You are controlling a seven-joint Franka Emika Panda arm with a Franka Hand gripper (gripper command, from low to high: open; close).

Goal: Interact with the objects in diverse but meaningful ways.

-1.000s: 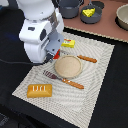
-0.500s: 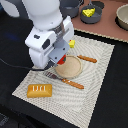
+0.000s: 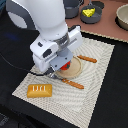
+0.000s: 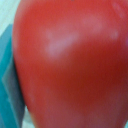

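Note:
A red tomato (image 3: 65, 66) peeks out under my gripper (image 3: 62, 68), just above the round wooden plate (image 3: 75, 70) on the beige placemat. In the wrist view the tomato (image 4: 70, 60) fills nearly the whole picture, and a teal finger (image 4: 9, 92) presses against its side, so the gripper is shut on it. The orange-brown bread loaf (image 3: 39, 90) lies on the mat's near corner at the exterior view's left. A yellow cheese wedge (image 3: 89, 12) sits inside a blue-grey pot (image 3: 93, 18) at the back. The arm hides the plate's left part.
A knife and a fork with orange handles lie on the mat, one behind the plate (image 3: 87, 59) and one in front of it (image 3: 73, 84). A second dark pot (image 3: 72, 9) and a beige bowl (image 3: 122, 16) stand at the back. Dark table surface surrounds the mat.
The arm has swung from the mat's back left corner toward the plate and come down, bringing the tomato low over the plate.

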